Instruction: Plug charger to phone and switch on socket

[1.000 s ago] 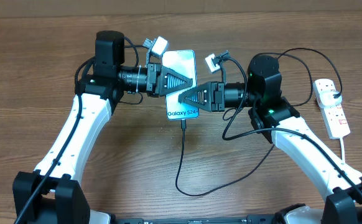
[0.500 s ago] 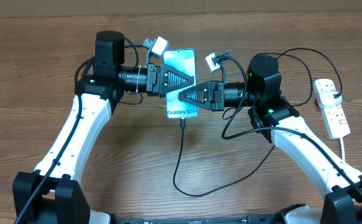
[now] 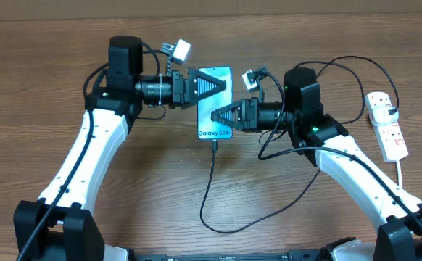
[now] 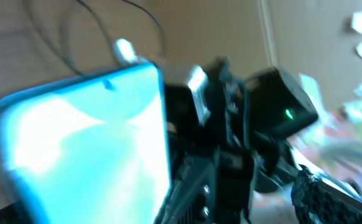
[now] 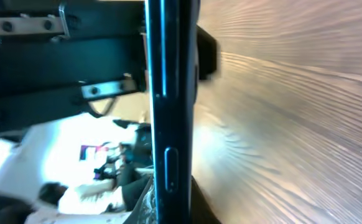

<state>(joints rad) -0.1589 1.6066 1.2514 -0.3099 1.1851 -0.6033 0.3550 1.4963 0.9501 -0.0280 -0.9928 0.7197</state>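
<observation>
Closely: left tool (image 3: 220, 83), right tool (image 3: 214, 115) flank phone (image 3: 219, 99) (edges).

In your left wrist view all is blurred, and the phone (image 4: 81, 149) is cut off at 6 o'clock. From overhead, the charger (image 3: 210, 177) tip at the phone's 6 o'clock edge is too small to judge.

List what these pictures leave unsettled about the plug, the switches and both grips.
- Charger: overhead, its tip reaches the bottom edge of the phone, but it is too small to tell if it is seated.
- Socket: overhead, the switches are too small to read as on or off.
- Left gripper and right gripper: overhead shows one finger each over the phone. The left wrist view is blurred, and the phone's edge runs down the middle of the right wrist view.
</observation>
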